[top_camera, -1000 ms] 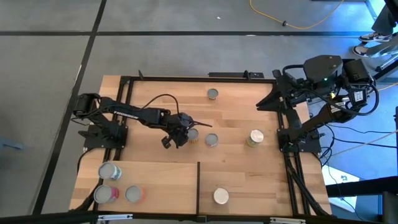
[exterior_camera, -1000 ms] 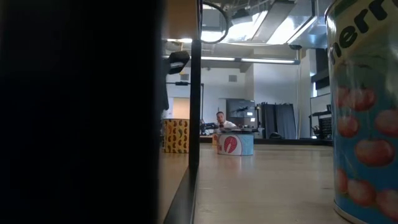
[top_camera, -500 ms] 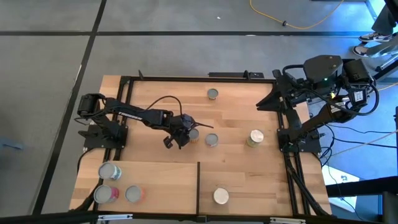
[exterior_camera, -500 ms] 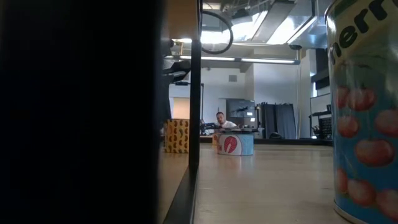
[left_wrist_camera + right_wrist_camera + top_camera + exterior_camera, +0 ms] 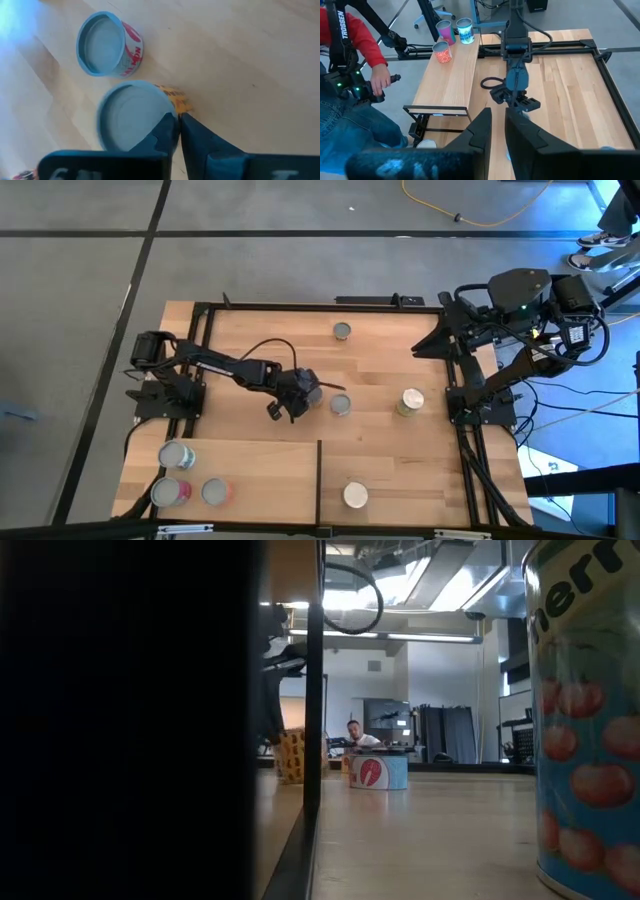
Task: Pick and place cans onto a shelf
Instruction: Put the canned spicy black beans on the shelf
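Observation:
My left gripper (image 5: 298, 394) is shut and hangs over a grey-topped can with a yellow-orange label (image 5: 134, 120), hiding it in the high view. In the low view this can (image 5: 291, 755) stands tilted. A red-labelled can (image 5: 107, 45) stands just beyond it (image 5: 340, 404). Other cans stand at the far side (image 5: 342, 331), at the right (image 5: 410, 401) and near the front (image 5: 355, 495). The raised shelf (image 5: 260, 465) at the front left holds three cans. My right gripper (image 5: 498, 112) waits at the table's right edge, its fingers slightly apart and empty. My left gripper's shut fingertips (image 5: 170, 125) meet the yellow-labelled can at the rim of its top (image 5: 167, 102), coming from above and pointing down. The can leans under them, its bottom on the table. The fingers hide the exact spot of contact.
The shelf's black frame post (image 5: 313, 720) and a large cherry-printed can (image 5: 590, 720) stand close to the low camera. A person in a red sleeve (image 5: 355, 35) stands in front of the table. Bare tabletop (image 5: 250, 340) lies at the far left.
My left gripper has gone down and now stands over the yellow-labelled can. That can stood upright a second ago. It now leans and has shifted a little along the table.

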